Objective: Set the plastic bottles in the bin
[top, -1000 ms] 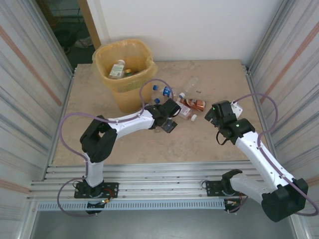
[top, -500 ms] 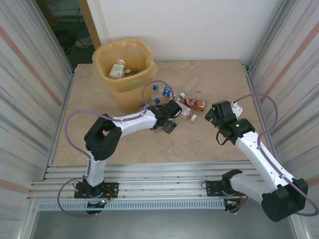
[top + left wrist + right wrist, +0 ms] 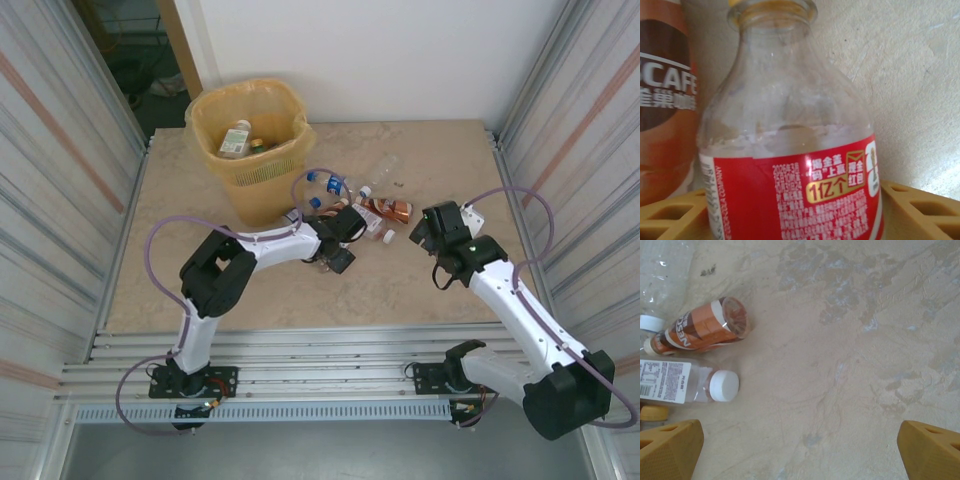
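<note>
One beige tabletop (image 3: 400,290) w/ bin (image 3: 260,182), corrugated walls (image 3: 60,170).

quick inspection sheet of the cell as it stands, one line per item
surface: beige marbled table, mostly bare
job's things: yellow bin back left with bottles inside; loose bottles lying mid-table beside it
clutter: small dark speck by the clear bottle
grippers: left gripper astride a red-label bottle, grip unclear; right gripper open over bare table
cables: purple cables looping off both arms, one near the loose bottles
surroundings: ribbed metal side walls, white back wall
</note>
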You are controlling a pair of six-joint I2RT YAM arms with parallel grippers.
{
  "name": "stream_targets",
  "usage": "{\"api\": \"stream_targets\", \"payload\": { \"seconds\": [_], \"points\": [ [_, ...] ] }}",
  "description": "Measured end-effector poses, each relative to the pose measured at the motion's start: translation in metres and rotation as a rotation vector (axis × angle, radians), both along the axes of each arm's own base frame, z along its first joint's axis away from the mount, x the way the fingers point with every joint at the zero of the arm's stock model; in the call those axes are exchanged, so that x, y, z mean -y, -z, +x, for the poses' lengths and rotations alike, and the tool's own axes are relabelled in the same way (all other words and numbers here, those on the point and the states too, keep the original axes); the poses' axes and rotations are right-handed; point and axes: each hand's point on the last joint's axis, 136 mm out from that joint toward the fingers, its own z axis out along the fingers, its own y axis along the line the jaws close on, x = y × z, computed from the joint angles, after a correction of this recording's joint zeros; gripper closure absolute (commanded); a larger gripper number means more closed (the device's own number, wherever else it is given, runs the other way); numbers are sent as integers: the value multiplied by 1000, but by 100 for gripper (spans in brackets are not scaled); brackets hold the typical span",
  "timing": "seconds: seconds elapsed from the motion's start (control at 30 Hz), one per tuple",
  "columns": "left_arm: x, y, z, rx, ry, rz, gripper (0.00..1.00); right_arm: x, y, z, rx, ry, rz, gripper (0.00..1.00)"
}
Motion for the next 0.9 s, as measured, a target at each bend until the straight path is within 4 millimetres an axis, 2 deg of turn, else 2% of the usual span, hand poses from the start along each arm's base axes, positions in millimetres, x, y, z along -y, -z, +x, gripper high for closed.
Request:
{"api": "stream_targets", "payload": {
  "seconds": [0.33, 0.6, 0.7, 0.8, 0.9],
  "points": [
    [3, 3, -2, -21, -4, -15, 55, -1, 7, 1, -26, 0, -10, 2],
    [5, -5, -7, -26, 7, -27, 56, -1, 7, 1, -27, 0, -11, 2],
    [9, -29, -12, -4, 24, -72, 57, -1, 7, 1, -27, 0, -11, 2],
    [10, -79, -14, 62, 47, -156, 57, -1, 7, 1, -27, 0, -11, 2],
    [9, -141, -15, 166, 73, -259, 57, -1, 7, 1, -27, 0, -11, 2]
  ]
}}
